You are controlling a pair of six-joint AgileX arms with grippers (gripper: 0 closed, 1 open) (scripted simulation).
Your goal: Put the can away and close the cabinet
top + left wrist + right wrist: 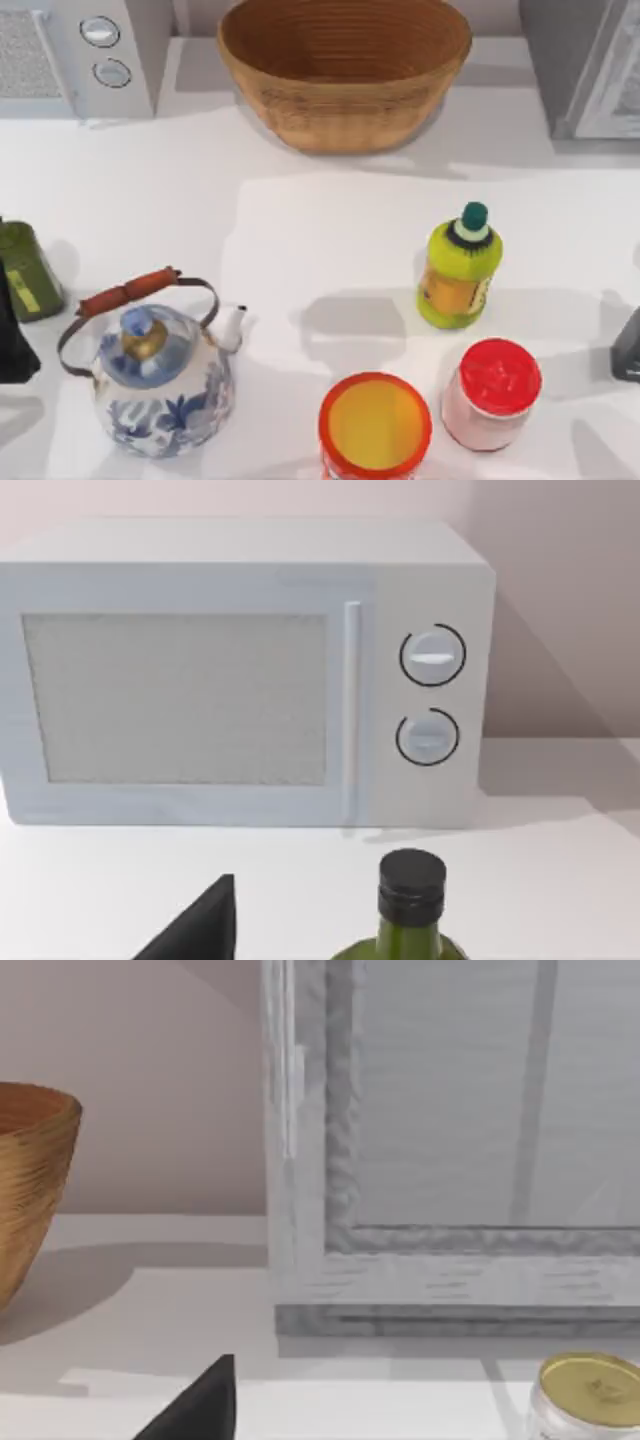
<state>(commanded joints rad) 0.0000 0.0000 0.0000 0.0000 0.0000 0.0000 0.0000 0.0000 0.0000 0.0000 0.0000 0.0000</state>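
The can (375, 425), orange-red with a yellow top, stands upright at the table's front edge, right of centre. The grey cabinet (590, 65) stands at the back right corner. Its glazed front (450, 1160) faces the right wrist camera, and I cannot tell whether its door stands ajar. My left gripper (12, 345) is parked at the table's left edge, beside a green bottle (28, 270). My right gripper (628, 345) is parked at the right edge, well right of the can. Neither gripper touches anything.
A wicker basket (345, 65) sits back centre and a white microwave (85, 50) back left. A blue-patterned kettle (155, 380) stands front left. A yellow-green bottle (460, 265) and a red-lidded jar (492, 392) stand to the right of the can. A gold-lidded jar (588, 1392) stands before the cabinet.
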